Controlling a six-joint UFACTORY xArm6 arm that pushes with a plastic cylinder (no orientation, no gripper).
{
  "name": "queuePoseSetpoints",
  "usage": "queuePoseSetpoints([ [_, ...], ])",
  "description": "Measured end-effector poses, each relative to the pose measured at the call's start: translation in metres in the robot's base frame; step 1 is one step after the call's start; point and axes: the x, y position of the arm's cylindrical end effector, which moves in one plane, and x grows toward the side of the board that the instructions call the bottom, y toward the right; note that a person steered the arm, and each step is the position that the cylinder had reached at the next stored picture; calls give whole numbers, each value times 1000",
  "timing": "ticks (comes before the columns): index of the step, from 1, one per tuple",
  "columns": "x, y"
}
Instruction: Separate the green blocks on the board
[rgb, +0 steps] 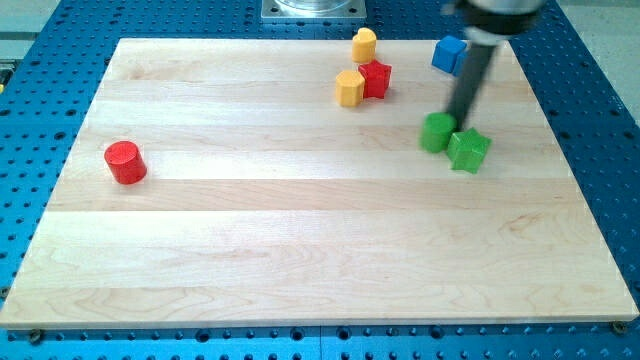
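Note:
A green round block (436, 132) and a green star-shaped block (468, 150) lie touching each other at the view's right on the wooden board (300, 240). My tip (461, 126) sits just above the seam between them, at the round block's upper right and the star block's top edge. The dark rod slants up to the view's top right.
A blue cube (449, 53) lies at the view's top right, beside the rod. A red star-shaped block (375, 78) touches a yellow block (349, 88); another yellow block (364, 44) lies above them. A red cylinder (126, 162) stands at the left.

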Motion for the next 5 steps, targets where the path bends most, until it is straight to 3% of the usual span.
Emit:
queuePoseSetpoints([
  [1, 4, -65],
  [3, 4, 136],
  [4, 49, 143],
  [5, 49, 47],
])
